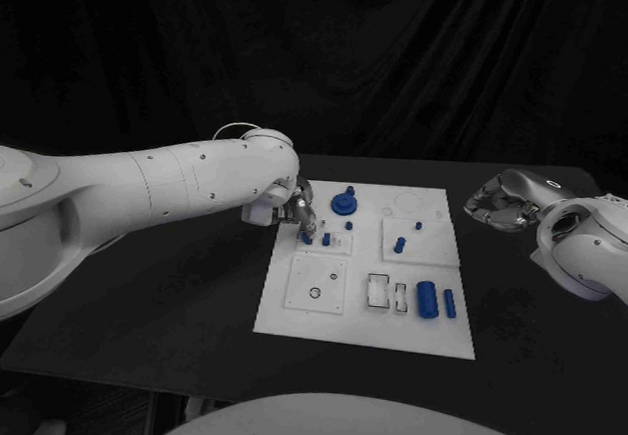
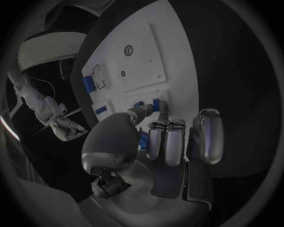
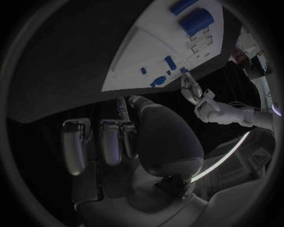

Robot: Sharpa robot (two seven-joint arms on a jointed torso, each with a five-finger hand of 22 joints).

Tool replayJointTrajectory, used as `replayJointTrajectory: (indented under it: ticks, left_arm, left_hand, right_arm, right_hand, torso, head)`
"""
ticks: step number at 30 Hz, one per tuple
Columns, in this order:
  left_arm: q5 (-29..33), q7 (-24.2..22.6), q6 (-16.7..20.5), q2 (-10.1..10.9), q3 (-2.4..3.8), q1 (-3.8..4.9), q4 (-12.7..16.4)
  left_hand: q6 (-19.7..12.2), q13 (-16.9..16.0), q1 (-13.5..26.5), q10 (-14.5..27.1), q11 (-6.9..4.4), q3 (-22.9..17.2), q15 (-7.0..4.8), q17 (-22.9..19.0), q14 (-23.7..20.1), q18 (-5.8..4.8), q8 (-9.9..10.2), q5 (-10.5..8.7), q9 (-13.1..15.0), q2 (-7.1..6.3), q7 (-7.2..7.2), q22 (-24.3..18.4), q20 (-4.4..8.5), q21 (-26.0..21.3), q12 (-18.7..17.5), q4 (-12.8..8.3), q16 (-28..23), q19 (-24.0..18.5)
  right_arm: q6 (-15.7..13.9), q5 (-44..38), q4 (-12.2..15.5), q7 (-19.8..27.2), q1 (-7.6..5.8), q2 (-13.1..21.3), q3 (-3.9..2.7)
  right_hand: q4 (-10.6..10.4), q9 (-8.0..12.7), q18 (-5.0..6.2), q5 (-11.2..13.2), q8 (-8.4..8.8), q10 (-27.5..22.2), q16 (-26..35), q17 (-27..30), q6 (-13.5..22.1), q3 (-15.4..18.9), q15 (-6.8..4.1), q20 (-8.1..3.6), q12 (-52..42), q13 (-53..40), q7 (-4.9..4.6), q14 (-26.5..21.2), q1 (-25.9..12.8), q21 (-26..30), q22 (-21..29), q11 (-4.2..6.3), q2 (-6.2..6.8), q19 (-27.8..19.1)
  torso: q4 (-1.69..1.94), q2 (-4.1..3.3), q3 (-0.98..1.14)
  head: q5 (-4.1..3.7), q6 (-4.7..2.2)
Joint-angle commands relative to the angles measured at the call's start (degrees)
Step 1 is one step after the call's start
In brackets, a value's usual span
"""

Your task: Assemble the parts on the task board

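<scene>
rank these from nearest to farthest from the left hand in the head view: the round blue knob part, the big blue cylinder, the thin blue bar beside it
1. The round blue knob part, at the task board's far edge, just right of the left hand.
2. The big blue cylinder, on the board's near right part.
3. The thin blue bar, right of the cylinder, by the board's right edge.

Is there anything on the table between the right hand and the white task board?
Nothing visible. The right hand hovers off the task board's far right corner, with only bare black table between them. The left hand is across the board, at its left edge.
</scene>
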State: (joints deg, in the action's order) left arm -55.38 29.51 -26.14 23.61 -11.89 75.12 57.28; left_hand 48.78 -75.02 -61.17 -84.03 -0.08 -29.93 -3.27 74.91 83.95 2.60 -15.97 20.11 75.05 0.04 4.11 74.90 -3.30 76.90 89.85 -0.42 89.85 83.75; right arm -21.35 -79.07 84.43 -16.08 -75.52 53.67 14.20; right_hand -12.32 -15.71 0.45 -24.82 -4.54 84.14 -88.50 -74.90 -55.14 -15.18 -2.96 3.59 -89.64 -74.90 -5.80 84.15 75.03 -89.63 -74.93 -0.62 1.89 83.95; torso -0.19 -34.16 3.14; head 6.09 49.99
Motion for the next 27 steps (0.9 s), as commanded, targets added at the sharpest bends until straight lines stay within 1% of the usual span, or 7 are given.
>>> replayJointTrajectory:
  ticks: [1, 3, 8, 12, 17, 19, 27]
  left_arm:
    - [0.23, -0.17, -0.50, -0.17, -0.19, -0.63, 0.01]
    - [0.23, -0.36, -0.12, -0.19, -0.19, -0.71, -0.04]
    - [0.22, -0.82, 0.89, -0.22, -0.19, -0.84, -0.15]
    - [0.22, -1.37, 1.94, -0.27, -0.19, -0.90, -0.17]
    - [0.22, -1.62, 2.47, -0.33, -0.19, -0.94, -0.10]
    - [0.22, -1.69, 2.63, -0.35, -0.19, -0.94, -0.08]
    - [0.22, -1.61, 2.91, -0.39, -0.19, -0.96, -0.05]
  left_hand:
    - [-0.09, -14.98, 0.30, -5.97, -0.27, -4.03, -0.03, 15.09, 6.05, 0.55, 0.28, -0.34, 0.56, 0.43, -0.28, 10.94, 0.21, -0.34, 0.15, -3.53, 0.15, 0.12]
    - [-0.08, -14.98, 0.42, -5.97, -0.26, -4.02, -0.02, 15.09, 6.05, 0.58, 0.42, -0.58, 0.48, 0.56, -0.26, 10.90, 0.22, -0.49, 0.15, -3.45, 0.15, 0.05]
    - [-0.07, -14.98, 0.44, -5.97, -0.26, -4.04, -0.02, 15.09, 6.05, 0.58, 0.48, -0.68, 0.45, 0.66, -0.26, 10.89, 0.22, -0.53, 0.15, -3.42, 0.15, 0.02]
    - [-0.08, -14.98, 0.45, -5.97, -0.26, -4.05, -0.02, 15.09, 6.05, 0.61, 0.50, -0.73, 0.44, 0.70, -0.26, 10.85, 0.22, -0.64, 0.15, -3.41, 0.15, -0.03]
    - [-0.07, -14.98, 0.45, -5.97, -0.26, -4.07, -0.02, 15.09, 6.05, 0.61, 0.52, -0.74, 0.43, 0.73, -0.26, 10.85, 0.22, -0.65, 0.15, -3.41, 0.15, -0.04]
    - [-0.07, -14.98, 0.45, -5.97, -0.26, -4.07, -0.02, 15.09, 6.05, 0.61, 0.52, -0.74, 0.43, 0.73, -0.26, 10.85, 0.22, -0.65, 0.15, -3.41, 0.15, -0.04]
    - [-0.04, -14.98, 0.50, -5.97, -0.25, -4.05, -0.01, 15.09, 6.05, 0.61, 0.56, -0.77, 0.41, 0.76, -0.25, 10.85, 0.22, -0.66, 0.15, -3.38, 0.15, -0.04]
  right_arm:
    - [0.64, -0.18, -0.02, -1.11, 0.05, -0.04, -0.03]
    - [0.71, -0.18, -0.03, -1.14, 0.05, -0.05, -0.03]
    - [0.86, -0.18, -0.03, -1.19, 0.05, -0.04, -0.03]
    - [0.99, -0.18, -0.04, -1.23, 0.05, -0.02, -0.03]
    - [1.14, -0.18, -0.09, -1.29, 0.06, -0.07, -0.03]
    - [1.18, -0.18, -0.11, -1.31, 0.06, -0.08, -0.03]
    - [1.30, -0.18, -0.24, -1.38, 0.06, -0.09, -0.03]
  right_hand:
    - [0.04, 0.04, -0.32, -0.33, 0.33, 5.86, 0.03, -13.20, 0.14, -0.38, -0.06, -0.23, -0.36, -15.10, -0.24, 5.40, 0.53, 0.07, -14.90, -0.09, -0.15, 5.78]
    - [0.04, 0.04, -0.32, -0.33, 0.33, 5.86, 0.03, -13.20, 0.14, -0.38, -0.06, -0.23, -0.36, -15.10, -0.24, 5.40, 0.53, 0.07, -14.90, -0.09, -0.15, 5.78]
    - [0.04, 0.02, -0.29, -0.26, 0.28, 5.86, 0.11, -13.11, 0.04, -0.39, 0.00, -0.20, -0.36, -15.10, -0.28, 5.38, 0.45, 0.17, -14.86, -0.18, -0.10, 5.71]
    - [0.04, 0.02, -0.29, -0.26, 0.28, 5.86, 0.11, -13.11, 0.04, -0.39, 0.00, -0.20, -0.36, -15.10, -0.28, 5.38, 0.45, 0.17, -14.86, -0.18, -0.10, 5.71]
    - [0.04, 0.02, -0.29, -0.26, 0.28, 5.86, 0.11, -13.11, 0.04, -0.39, 0.00, -0.20, -0.36, -15.10, -0.28, 5.38, 0.45, 0.17, -14.86, -0.18, -0.10, 5.71]
    - [0.04, 0.02, -0.29, -0.26, 0.28, 5.86, 0.11, -13.11, 0.04, -0.39, 0.00, -0.20, -0.36, -15.10, -0.28, 5.38, 0.45, 0.17, -14.86, -0.18, -0.10, 5.71]
    - [0.03, 0.02, -0.28, -0.25, 0.28, 5.86, 0.12, -13.09, 0.04, -0.39, 0.01, -0.20, -0.36, -15.10, -0.29, 5.37, 0.43, 0.20, -14.84, -0.20, -0.10, 5.69]
  torso:
    - [-0.04, 0.02, 0.01]
    - [-0.05, 0.02, -0.01]
    - [-0.06, 0.00, 0.02]
    - [-0.02, -0.05, 0.00]
    - [-0.03, -0.05, -0.03]
    - [-0.03, -0.03, -0.05]
    - [0.05, -0.02, -0.02]
  head:
    - [0.07, 0.01]
    - [0.03, 0.01]
    - [-0.03, 0.01]
    - [-0.04, 0.01]
    - [0.03, 0.01]
    - [-0.07, 0.01]
    - [-0.15, 0.01]
